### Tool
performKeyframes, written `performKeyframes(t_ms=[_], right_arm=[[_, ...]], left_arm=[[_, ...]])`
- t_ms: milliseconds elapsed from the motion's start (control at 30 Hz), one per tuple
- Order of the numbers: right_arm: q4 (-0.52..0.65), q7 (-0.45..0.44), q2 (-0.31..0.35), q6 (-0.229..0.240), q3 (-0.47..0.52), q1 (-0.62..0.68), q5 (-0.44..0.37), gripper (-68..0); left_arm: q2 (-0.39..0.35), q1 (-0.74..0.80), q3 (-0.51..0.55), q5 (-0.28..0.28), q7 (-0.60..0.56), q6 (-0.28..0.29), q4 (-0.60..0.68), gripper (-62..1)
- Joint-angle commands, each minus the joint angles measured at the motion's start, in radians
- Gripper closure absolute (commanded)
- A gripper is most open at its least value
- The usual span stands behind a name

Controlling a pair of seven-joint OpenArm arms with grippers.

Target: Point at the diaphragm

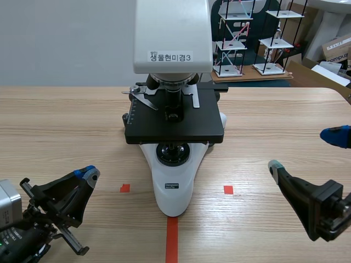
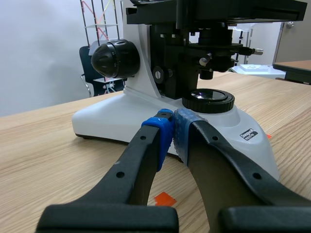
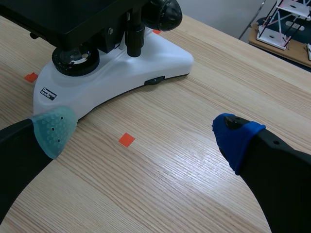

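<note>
A white and black microscope (image 1: pixel 173 186) stands mid-table with its black stage (image 1: pixel 174 118) over a round light lens (image 1: pixel 173 151) in the base. In the left wrist view the black condenser and diaphragm assembly (image 2: pixel 201 51) hangs under the stage, above the lens (image 2: pixel 208 99). My left gripper (image 2: pixel 173 132) is shut on nothing, its pads meeting just short of the base; in the scene view it (image 1: pixel 88 174) sits low at the front left. My right gripper (image 1: pixel 303 150) stands open to the right of the microscope, and in its own view the gripper (image 3: pixel 145 132) frames bare table beside the white base (image 3: pixel 121 73).
Orange-red tape squares (image 1: pixel 125 188) (image 1: pixel 228 189) and a tape line (image 1: pixel 172 239) mark the table in front of the microscope. Behind the table stand wire model racks (image 1: pixel 235 38) and cardboard boxes (image 1: pixel 335 49). A black focus knob (image 2: pixel 114 58) sticks out of the microscope's side.
</note>
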State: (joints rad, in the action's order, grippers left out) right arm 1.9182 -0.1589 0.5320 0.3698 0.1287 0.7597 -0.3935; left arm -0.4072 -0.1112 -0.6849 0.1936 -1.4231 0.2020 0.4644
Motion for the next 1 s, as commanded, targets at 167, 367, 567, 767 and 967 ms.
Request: performKeyframes(t_ms=[167,367,567,767,967], right_arm=[[0.011,-0.015,0.005,-0.004,-0.005,-0.009,-0.011,-61.7],[0.011,-0.015,0.005,-0.004,-0.005,-0.009,-0.011,-61.7],[0.011,-0.015,0.005,-0.004,-0.005,-0.009,-0.011,-61.7],[0.011,-0.015,0.005,-0.004,-0.005,-0.009,-0.011,-61.7],[0.011,-0.015,0.005,-0.004,-0.005,-0.009,-0.011,-61.7]], left_arm=[[-0.003,-0.003,0.008,0.003,-0.016,0.001,0.013,-3.6],[-0.003,-0.003,0.008,0.003,-0.016,0.001,0.013,-3.6],[-0.003,-0.003,0.008,0.003,-0.016,0.001,0.013,-3.6],[-0.003,-0.003,0.008,0.003,-0.011,0.001,0.013,-3.6],[-0.003,-0.003,0.008,0.003,0.027,0.001,0.013,-3.6]])
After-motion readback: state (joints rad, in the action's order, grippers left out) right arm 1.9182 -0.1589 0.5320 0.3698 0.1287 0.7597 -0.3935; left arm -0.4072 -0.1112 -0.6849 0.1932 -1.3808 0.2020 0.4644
